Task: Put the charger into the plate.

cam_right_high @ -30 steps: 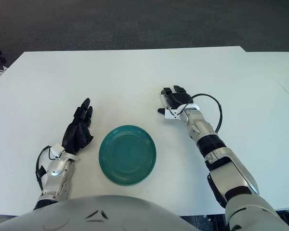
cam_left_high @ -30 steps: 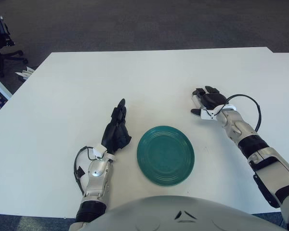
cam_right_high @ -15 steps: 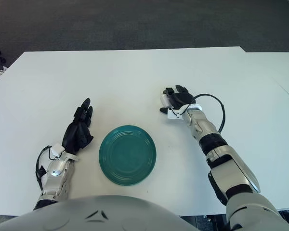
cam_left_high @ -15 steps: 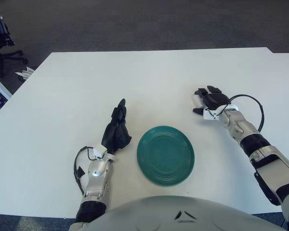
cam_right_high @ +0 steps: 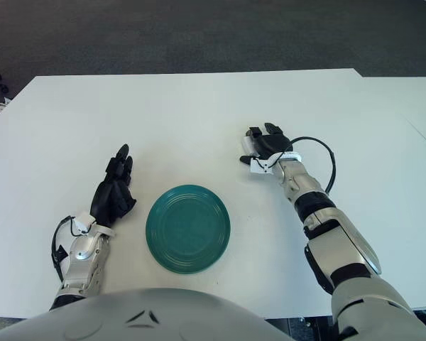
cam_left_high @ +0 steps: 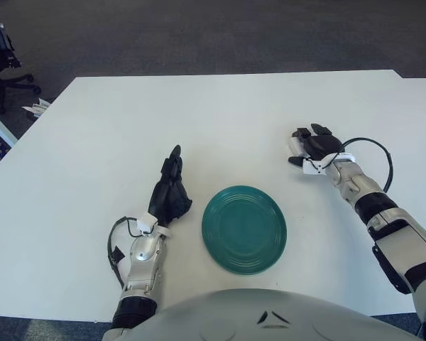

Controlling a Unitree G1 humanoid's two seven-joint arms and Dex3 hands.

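Right robot hand [cam_left_high: 311, 145] open – on charger [cam_left_high: 295, 144]

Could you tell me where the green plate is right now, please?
The plate sits empty on the table's near edge, just right of the left hand and nearer than the right hand.

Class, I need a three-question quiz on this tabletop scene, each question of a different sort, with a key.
1. True or false: the green plate has something on it.
2. Which hand covers a small white object, probably the charger?
   A. left hand
   B. right hand
3. Fill in: the plate sits on the white ____.

Key:
1. False: it is bare.
2. B, beyond the plate's right side.
3. table.
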